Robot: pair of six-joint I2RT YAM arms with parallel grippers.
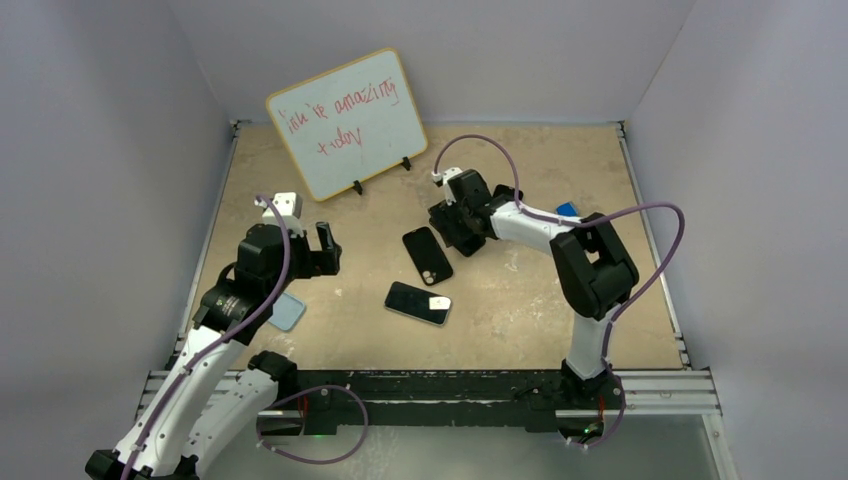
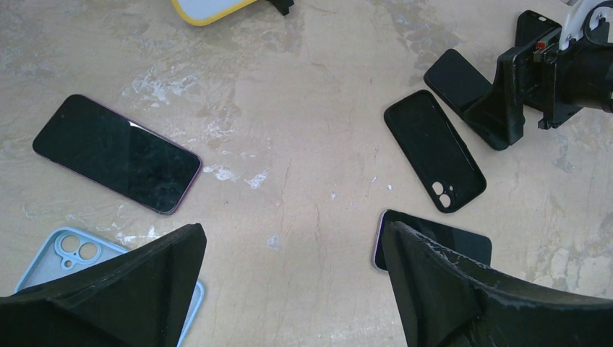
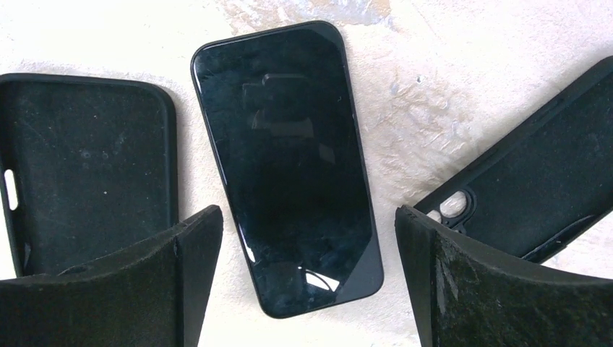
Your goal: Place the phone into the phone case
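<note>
My right gripper (image 1: 448,230) (image 3: 307,213) is open and hovers low over a black phone (image 3: 289,166) that lies screen up between its fingers. An empty black case (image 3: 87,173) lies to the left of this phone. Another black case (image 3: 535,188) (image 1: 428,255) (image 2: 434,150) with a camera cutout lies to its right. My left gripper (image 1: 322,252) (image 2: 289,231) is open and empty above bare table. A second dark phone (image 1: 418,303) (image 2: 441,237) lies at mid table. A purple-edged phone (image 2: 116,153) and a light blue case (image 2: 72,253) (image 1: 288,312) lie near the left arm.
A whiteboard (image 1: 347,122) with red writing stands at the back left. A small blue object (image 1: 567,210) lies behind the right arm. Grey walls close in the table on three sides.
</note>
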